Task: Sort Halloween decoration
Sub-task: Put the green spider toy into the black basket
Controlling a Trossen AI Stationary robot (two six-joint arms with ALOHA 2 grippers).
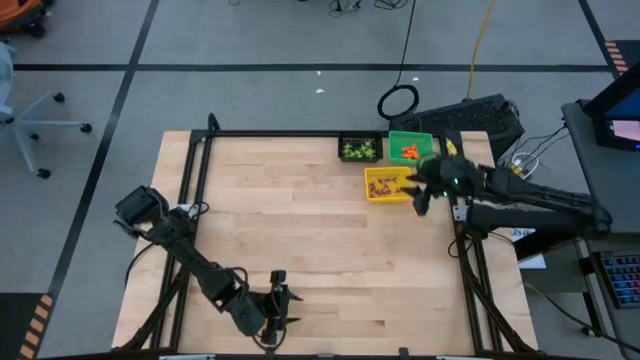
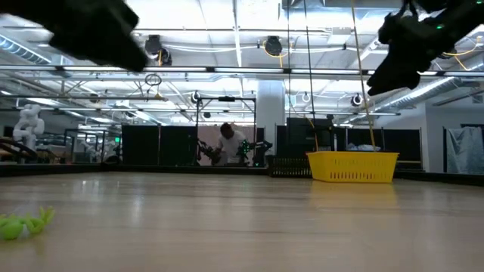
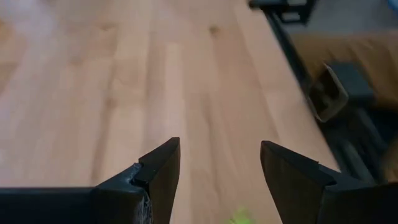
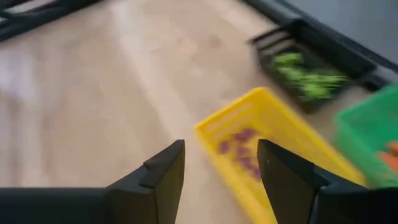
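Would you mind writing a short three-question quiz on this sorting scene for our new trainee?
1. True or false: the yellow bin holds purple trinkets.
2. Which bin holds the light-green trinkets? A) black bin B) green bin C) yellow bin
3. Fill in: the right gripper, fingers open, sits beside the ____ bin, while the left gripper hovers near the table's near edge.

Key: 1 true; 2 A; 3 yellow.
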